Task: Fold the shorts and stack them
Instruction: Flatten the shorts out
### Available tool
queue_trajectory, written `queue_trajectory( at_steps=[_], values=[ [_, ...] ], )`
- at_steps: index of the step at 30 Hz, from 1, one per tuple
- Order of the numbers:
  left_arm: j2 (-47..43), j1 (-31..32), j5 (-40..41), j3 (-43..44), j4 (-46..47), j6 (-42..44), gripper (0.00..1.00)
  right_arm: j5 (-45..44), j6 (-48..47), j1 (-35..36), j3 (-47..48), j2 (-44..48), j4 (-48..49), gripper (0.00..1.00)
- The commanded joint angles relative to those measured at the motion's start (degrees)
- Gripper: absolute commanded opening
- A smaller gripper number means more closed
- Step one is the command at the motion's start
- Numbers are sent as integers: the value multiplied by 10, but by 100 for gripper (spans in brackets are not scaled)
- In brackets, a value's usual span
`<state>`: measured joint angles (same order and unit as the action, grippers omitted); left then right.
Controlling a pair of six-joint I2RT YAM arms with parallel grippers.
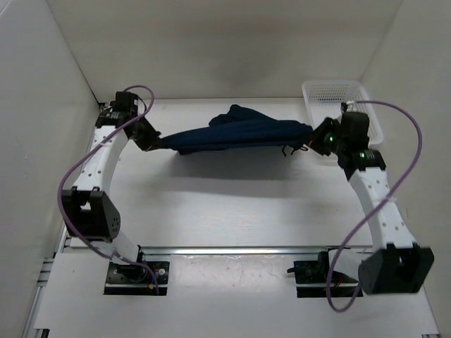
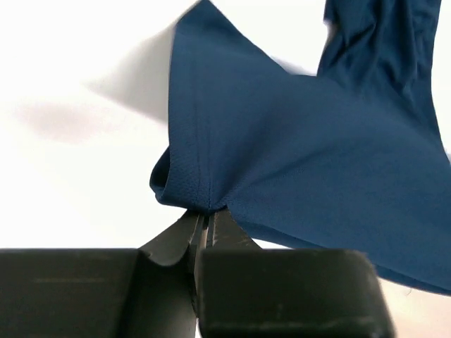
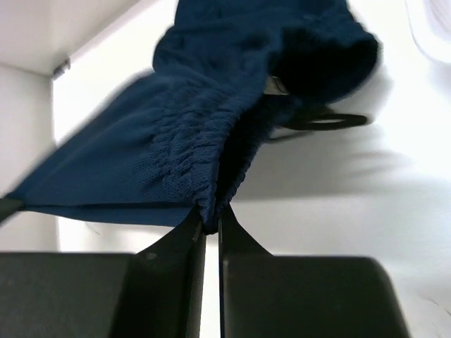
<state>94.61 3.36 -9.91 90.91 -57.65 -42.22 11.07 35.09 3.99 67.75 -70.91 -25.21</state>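
Observation:
The dark navy shorts [image 1: 236, 134] hang stretched between both grippers above the far half of the table. My left gripper [image 1: 156, 143] is shut on a hemmed leg corner of the shorts [image 2: 204, 183]. My right gripper [image 1: 314, 136] is shut on the gathered elastic waistband [image 3: 204, 176]. A dark drawstring loop [image 3: 328, 121] dangles from the waistband near the right gripper. The cloth sags a little in the middle and bunches up at its far side.
A white plastic mesh basket [image 1: 338, 95] stands at the far right corner, just behind the right gripper. White walls close in the table on the left, back and right. An aluminium rail [image 1: 232, 250] runs along the near edge by the arm bases.

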Motion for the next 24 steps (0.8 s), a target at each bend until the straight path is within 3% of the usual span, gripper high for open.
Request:
queue_trajectory(
  at_steps=[1, 3, 4, 7, 17, 24],
  values=[
    [-72, -3, -10, -87, -17, 16, 10, -55, -64, -1, -124, 87, -27, 0],
    [-87, 17, -15, -182, 21, -1, 10, -108, -43, -1, -224, 108, -48, 14],
    [-87, 23, -15, -210, 32, -7, 10, -123, -25, -12, -248, 108, -62, 47],
    [-65, 42, -29, -271, 47, -13, 10, -89, 44, -25, -302, 99, -85, 70],
    [-58, 66, 6, -270, 53, -18, 10, 42, 142, -25, -327, 92, -60, 72],
    [-52, 71, 6, -270, 53, -18, 10, 91, 198, -25, -364, 64, 36, 73]
  ],
)
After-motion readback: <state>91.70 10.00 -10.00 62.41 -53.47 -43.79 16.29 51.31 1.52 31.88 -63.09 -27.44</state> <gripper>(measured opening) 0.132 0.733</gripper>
